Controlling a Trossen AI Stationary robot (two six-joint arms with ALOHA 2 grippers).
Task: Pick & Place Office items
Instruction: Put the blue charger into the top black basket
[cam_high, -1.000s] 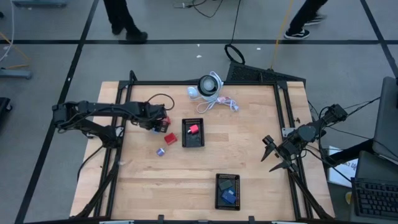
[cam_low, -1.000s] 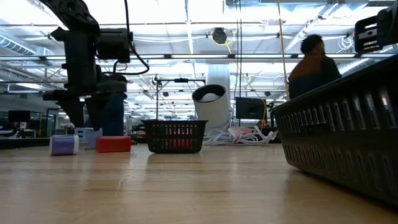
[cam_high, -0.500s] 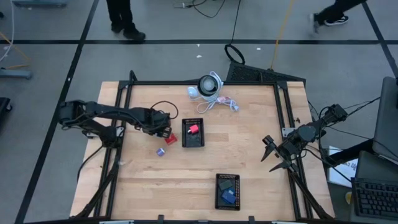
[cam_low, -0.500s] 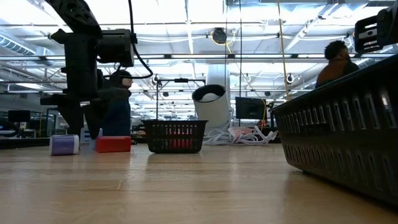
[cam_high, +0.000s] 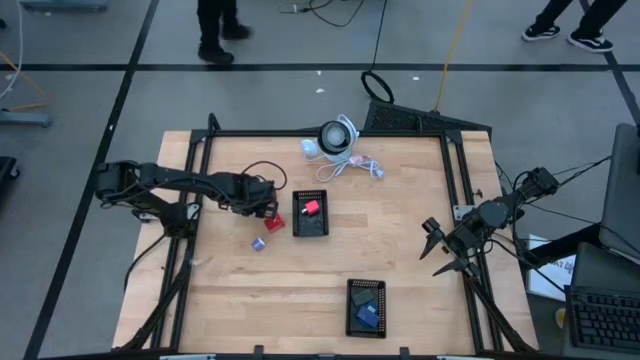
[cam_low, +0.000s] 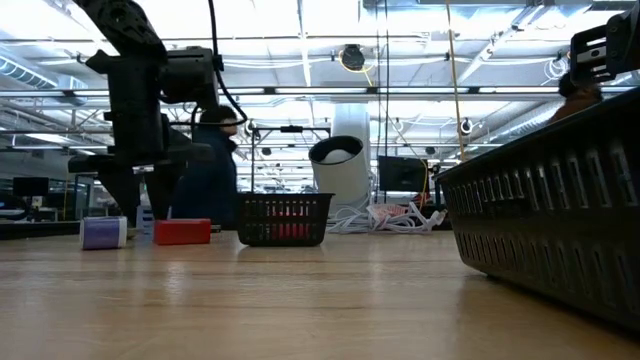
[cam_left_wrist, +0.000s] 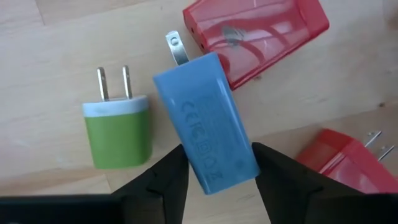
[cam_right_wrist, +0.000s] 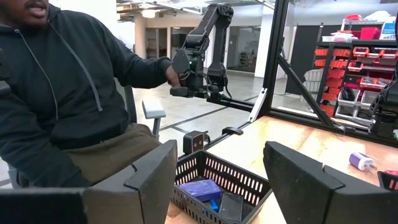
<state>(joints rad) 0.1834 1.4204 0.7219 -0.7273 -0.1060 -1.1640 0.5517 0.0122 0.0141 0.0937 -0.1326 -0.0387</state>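
My left gripper (cam_left_wrist: 221, 180) (cam_high: 262, 206) hovers low over a cluster of small plug-in blocks left of the upper black tray (cam_high: 297, 213), part open around a blue block (cam_left_wrist: 205, 118). Beside it on the wood lie a green block (cam_left_wrist: 118, 134) and two red ones (cam_left_wrist: 261, 34) (cam_left_wrist: 339, 165). The high view shows a red block (cam_high: 274, 222) and a purple one (cam_high: 258, 243) on the table, and a red piece (cam_high: 311, 208) in the tray. My right gripper (cam_high: 440, 246) waits open at the table's right edge. My left gripper has the blue block between its two open fingers, by the long sides at the end away from the prongs (cam_left_wrist: 217, 168). The fingers (cam_left_wrist: 168, 183) come from above, pointing down, and lie across the block. Whether the block is off the table I cannot tell.
A second black tray (cam_high: 351, 305) with blue pieces sits near the table's near edge. The white round device with its cable (cam_high: 335, 137) lies at the far edge. A seated person (cam_right_wrist: 68, 93) is beyond the table's near side; other people walk behind the far side. Bare wood lies mid-table.
My left gripper has moved a little toward the table's right and near edges, closer to the upper tray and the red block. People beyond the far edge have walked on.
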